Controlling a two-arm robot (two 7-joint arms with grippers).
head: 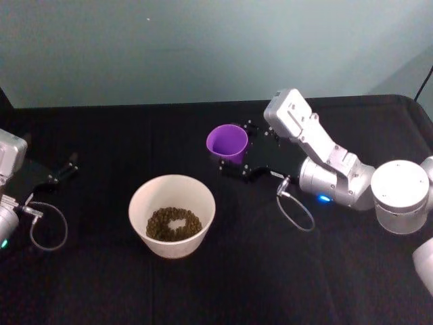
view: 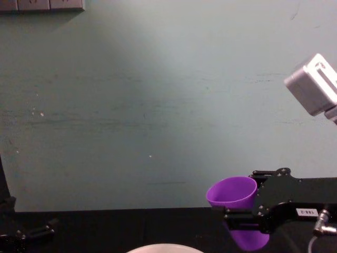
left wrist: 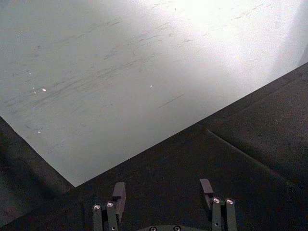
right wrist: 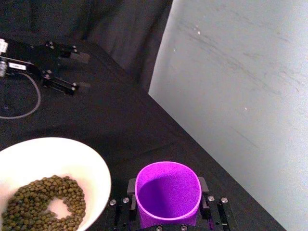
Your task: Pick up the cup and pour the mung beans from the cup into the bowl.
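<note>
Behind the right gripper (view: pixel 237 216), cup (view: pixel 231 193) base half-hidden.

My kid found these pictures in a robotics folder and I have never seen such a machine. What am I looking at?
A two-armed robot at a black table, photographed by cameras on its head, chest and each wrist. The right gripper holds a purple cup tilted, and the cup looks empty inside. Beside it stands a white bowl with mung beans in its bottom. The left gripper rests at the table's left side, its fingers spread apart, holding nothing.
</note>
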